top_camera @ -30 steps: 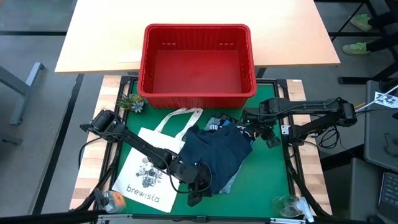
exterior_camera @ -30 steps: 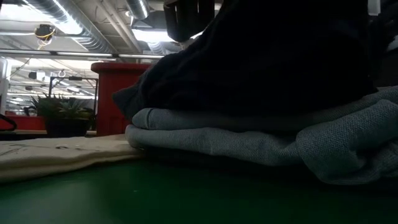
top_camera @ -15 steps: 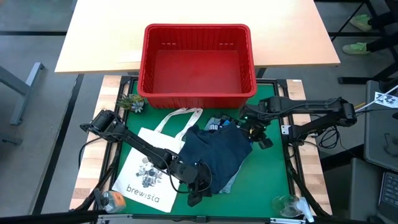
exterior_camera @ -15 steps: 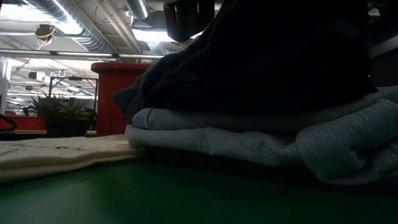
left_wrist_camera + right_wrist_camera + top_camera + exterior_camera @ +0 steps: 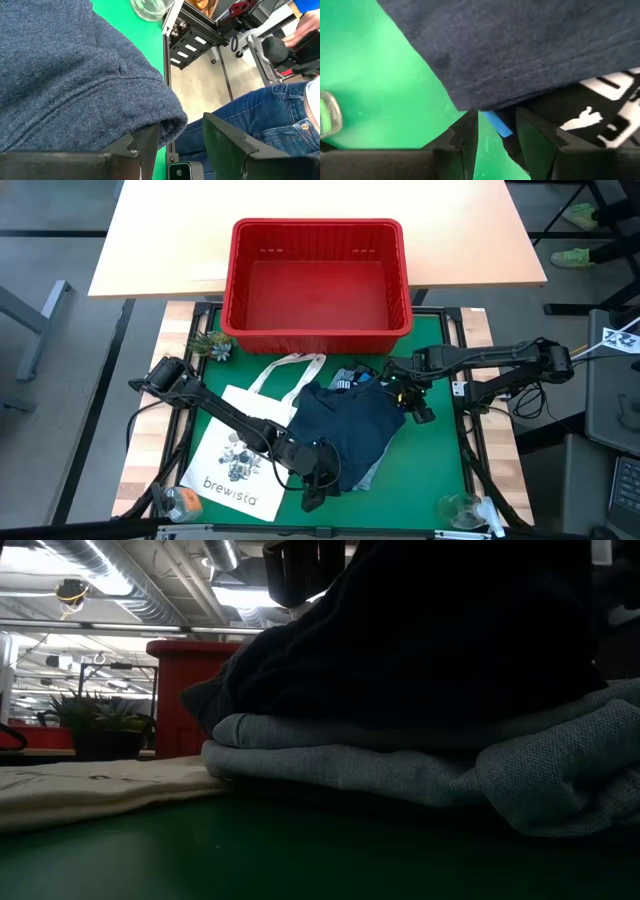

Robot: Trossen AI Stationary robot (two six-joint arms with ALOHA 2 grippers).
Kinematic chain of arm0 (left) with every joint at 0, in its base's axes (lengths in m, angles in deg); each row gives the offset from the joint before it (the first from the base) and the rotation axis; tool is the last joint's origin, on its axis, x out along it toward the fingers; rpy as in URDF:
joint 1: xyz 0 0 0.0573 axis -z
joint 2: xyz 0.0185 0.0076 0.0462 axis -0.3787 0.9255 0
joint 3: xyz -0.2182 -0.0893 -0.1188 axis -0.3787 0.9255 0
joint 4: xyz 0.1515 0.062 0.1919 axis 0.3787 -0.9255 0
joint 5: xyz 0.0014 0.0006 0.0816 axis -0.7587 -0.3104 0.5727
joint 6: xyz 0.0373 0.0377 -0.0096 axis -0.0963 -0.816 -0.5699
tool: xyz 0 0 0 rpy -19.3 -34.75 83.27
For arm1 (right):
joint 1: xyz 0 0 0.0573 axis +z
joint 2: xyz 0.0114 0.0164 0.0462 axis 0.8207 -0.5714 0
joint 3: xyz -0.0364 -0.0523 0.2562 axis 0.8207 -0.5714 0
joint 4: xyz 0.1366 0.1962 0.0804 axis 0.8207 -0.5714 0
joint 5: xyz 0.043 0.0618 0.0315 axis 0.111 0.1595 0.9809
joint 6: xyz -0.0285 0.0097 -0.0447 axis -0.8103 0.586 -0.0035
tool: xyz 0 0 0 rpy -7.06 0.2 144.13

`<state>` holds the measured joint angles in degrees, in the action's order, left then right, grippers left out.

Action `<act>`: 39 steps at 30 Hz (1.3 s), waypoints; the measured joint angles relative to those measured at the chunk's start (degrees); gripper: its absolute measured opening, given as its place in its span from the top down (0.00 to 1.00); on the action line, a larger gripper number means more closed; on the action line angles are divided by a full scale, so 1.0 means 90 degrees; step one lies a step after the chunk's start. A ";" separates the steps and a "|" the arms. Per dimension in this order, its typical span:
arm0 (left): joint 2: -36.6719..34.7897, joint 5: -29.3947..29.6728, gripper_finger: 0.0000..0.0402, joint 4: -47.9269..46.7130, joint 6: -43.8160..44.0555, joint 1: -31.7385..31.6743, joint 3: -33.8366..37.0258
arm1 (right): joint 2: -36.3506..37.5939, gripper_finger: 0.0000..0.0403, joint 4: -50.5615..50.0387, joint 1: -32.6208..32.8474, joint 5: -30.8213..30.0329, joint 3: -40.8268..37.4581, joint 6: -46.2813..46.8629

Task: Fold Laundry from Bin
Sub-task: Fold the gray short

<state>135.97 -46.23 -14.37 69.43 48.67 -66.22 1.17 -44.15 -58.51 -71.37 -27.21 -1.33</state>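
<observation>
Jaws of both grippers stand narrowly parted at opposite corners of the navy garment (image 5: 345,430): left gripper (image 5: 318,480) at its near edge, right gripper (image 5: 408,395) at its far-right corner, neither visibly clamping cloth.

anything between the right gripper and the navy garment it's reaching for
Nothing visible does. The right gripper sits at the far right corner of the dark navy garment, fingers open over a black garment at the cloth's edge. The left gripper is at the near edge.
</observation>
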 joint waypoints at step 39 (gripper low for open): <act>0.0000 0.0000 0.64 0.0000 0.0000 -0.0002 0.0007 | 0.0000 0.96 0.0751 0.0000 0.0272 -0.0180 0.0330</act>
<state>135.97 -46.23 -14.37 69.43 48.65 -66.15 1.17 -37.39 -58.51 -68.92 -28.83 1.64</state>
